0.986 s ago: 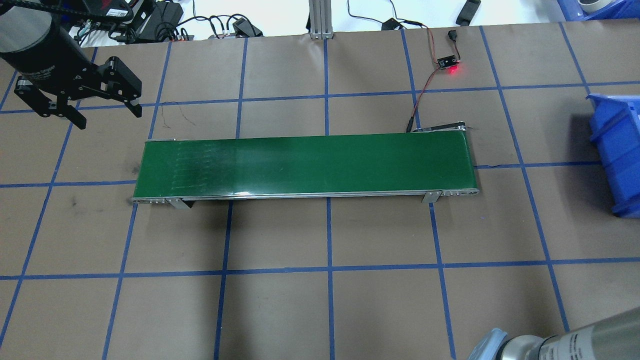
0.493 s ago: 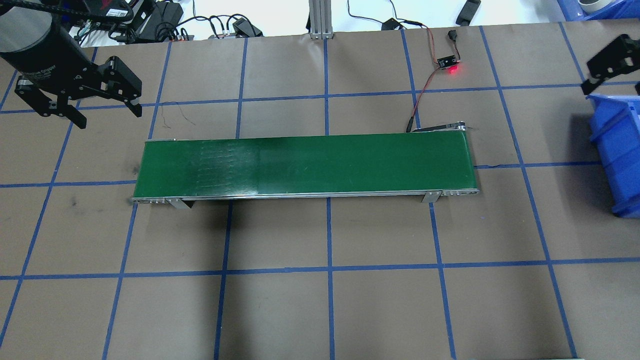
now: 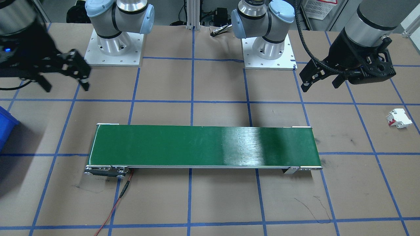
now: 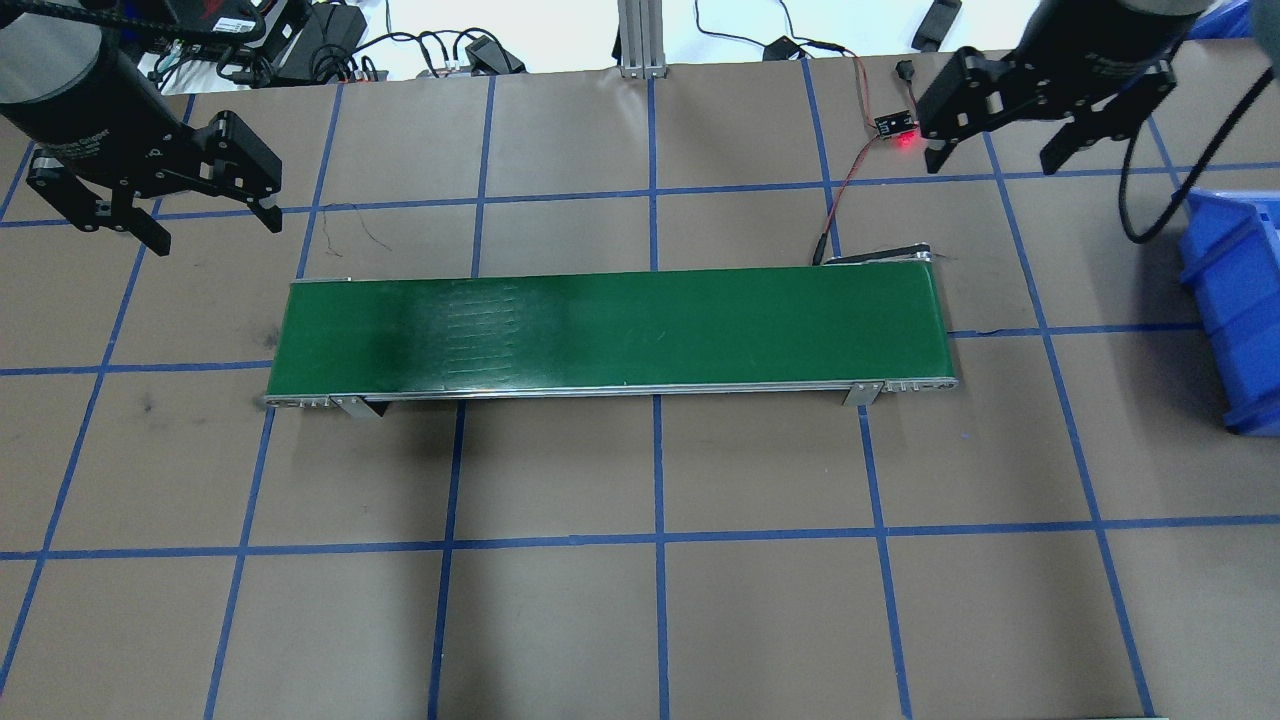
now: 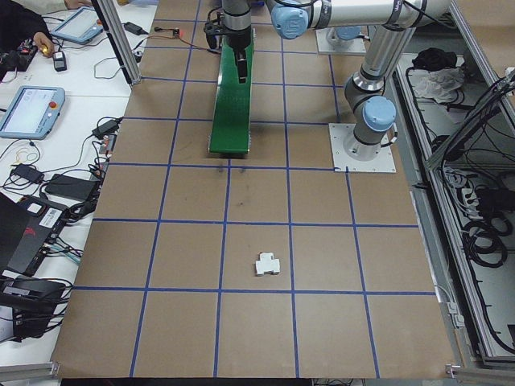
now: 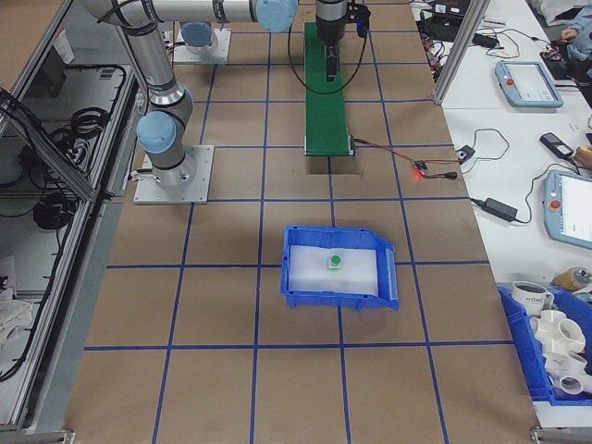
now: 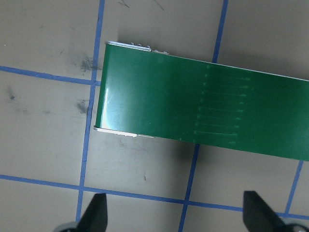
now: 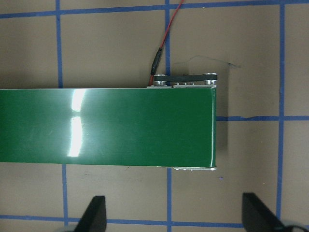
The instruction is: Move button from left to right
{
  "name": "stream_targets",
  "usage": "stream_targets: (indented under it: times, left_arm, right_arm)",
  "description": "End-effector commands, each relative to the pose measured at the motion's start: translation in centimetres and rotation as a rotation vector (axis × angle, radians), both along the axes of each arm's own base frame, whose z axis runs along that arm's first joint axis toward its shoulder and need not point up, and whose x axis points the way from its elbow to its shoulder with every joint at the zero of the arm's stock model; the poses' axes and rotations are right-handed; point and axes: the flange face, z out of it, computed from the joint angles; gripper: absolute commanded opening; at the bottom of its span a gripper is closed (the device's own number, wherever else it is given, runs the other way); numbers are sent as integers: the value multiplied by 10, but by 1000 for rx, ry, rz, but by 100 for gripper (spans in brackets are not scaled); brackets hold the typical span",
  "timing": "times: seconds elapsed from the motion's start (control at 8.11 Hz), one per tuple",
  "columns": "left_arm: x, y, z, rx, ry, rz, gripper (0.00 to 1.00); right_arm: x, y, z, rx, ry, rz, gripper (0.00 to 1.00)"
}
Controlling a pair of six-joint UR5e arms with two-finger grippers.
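The button (image 6: 336,261) lies in the blue bin (image 6: 305,296) on the robot's right side, so delivery appears complete. The conveyor belt (image 4: 610,330) carries nothing. Both tools are spread wide and empty: the left tool (image 4: 205,215) hangs beyond the belt's left end; the right tool (image 4: 995,150), previously at the bin, now hangs beyond the belt's right end.

The green conveyor (image 4: 610,330) lies across the middle of the table (image 4: 650,600), its belt bare. The blue bin (image 6: 339,270) stands off its right end, open at the top; a white breaker (image 5: 268,264) lies far off its left end
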Motion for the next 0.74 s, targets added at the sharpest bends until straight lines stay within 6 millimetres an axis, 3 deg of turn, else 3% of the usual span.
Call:
stream_targets:
  times: [0.0,0.37,0.62]
  left_arm:
    - [3,0,2,-1,-28,0,100]
    - [12,-7,-2,-4,-110,6,100]
    - [8,-9,-4,-1,-106,10,100]
  right_arm:
    - [59,11,0,-6,5,57,100]
    - [59,8,-10,12,8,72,100]
    - [57,9,-13,31,11,63,100]
